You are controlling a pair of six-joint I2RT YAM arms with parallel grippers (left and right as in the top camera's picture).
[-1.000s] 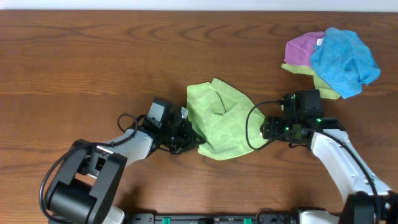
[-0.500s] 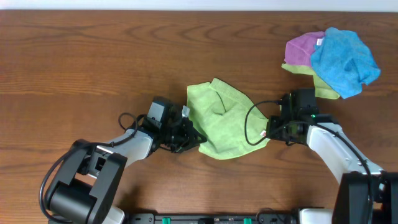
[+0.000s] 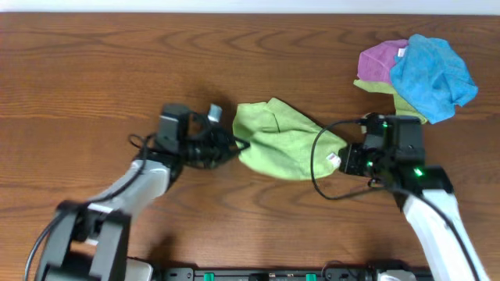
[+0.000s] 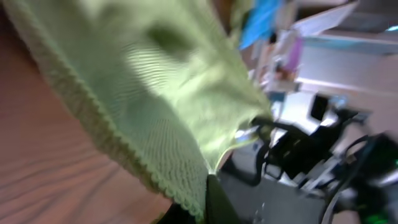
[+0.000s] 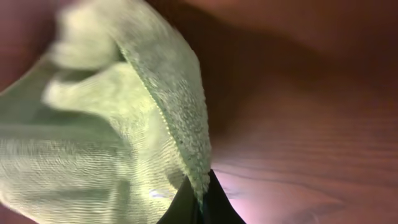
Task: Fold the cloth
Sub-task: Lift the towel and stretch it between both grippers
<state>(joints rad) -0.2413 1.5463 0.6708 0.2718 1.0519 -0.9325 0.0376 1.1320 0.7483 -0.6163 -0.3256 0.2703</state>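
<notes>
The lime-green cloth (image 3: pixel 283 139) hangs bunched between both grippers at mid-table, its small white tag (image 3: pixel 333 159) at the right end. My left gripper (image 3: pixel 237 144) is shut on the cloth's left corner. The right gripper (image 3: pixel 341 158) is shut on the right corner beside the tag. The left wrist view shows the cloth (image 4: pixel 155 99) stretching away from the jaws (image 4: pixel 202 208), its stitched hem pinched there. In the right wrist view the cloth (image 5: pixel 106 130) drapes left of the jaws (image 5: pixel 200 202), which clamp its fluffy edge above the wood.
A heap of cloths lies at the far right: a bright blue one (image 3: pixel 432 76) on top, a purple one (image 3: pixel 378 59) behind it, and yellow-green strips (image 3: pixel 408 111) under them. The right arm's cable (image 3: pixel 316 160) loops beside the cloth.
The right gripper has closed on the cloth's right corner. Both grippers moved up, the left one also toward the far side, and the cloth has been lifted between them.
</notes>
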